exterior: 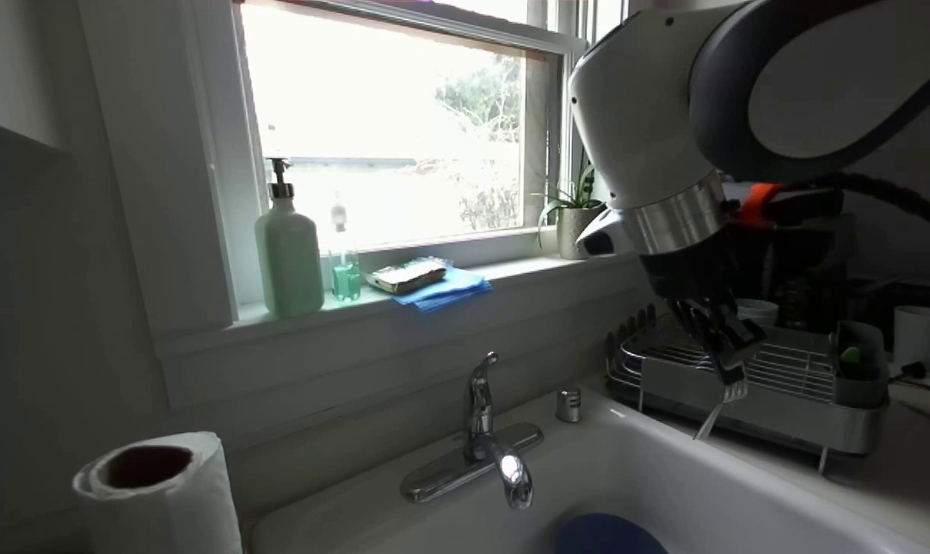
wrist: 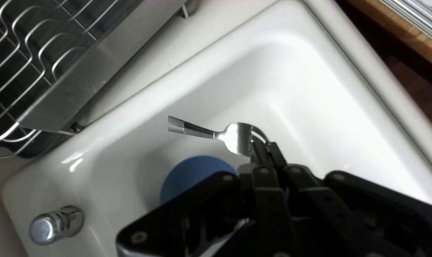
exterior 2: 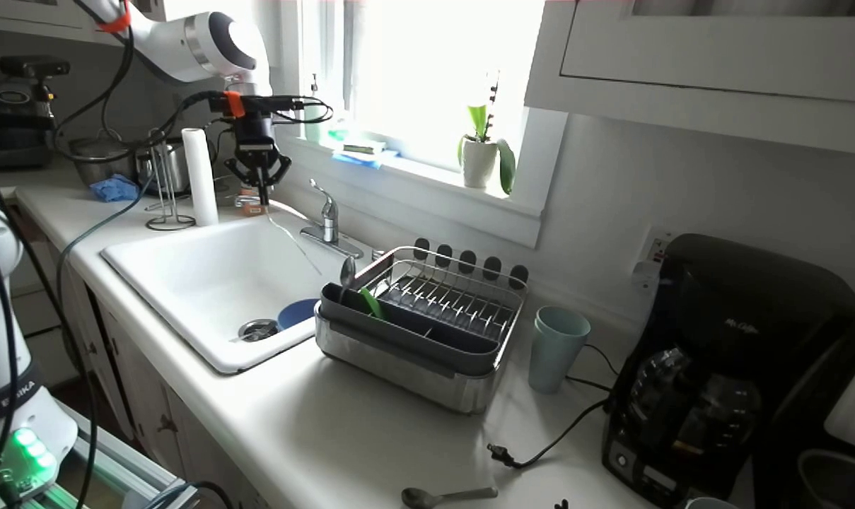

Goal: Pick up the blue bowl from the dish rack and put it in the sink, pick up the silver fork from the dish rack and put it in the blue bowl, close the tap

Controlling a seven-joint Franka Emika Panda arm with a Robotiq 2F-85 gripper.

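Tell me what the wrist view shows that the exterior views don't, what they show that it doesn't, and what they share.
Only the wrist view clearly shows a wooden edge, top right.
The window, potted plant and paper roll appear only in both exterior views.
Wrist and both exterior views share the gripper, the blue bowl in the sink, and the dish rack.

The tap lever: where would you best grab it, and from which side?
Probably by the slim upper part of the tap lever, from above or the sink side: it rises above the spout, with the wall behind. The claw holds the silver fork.
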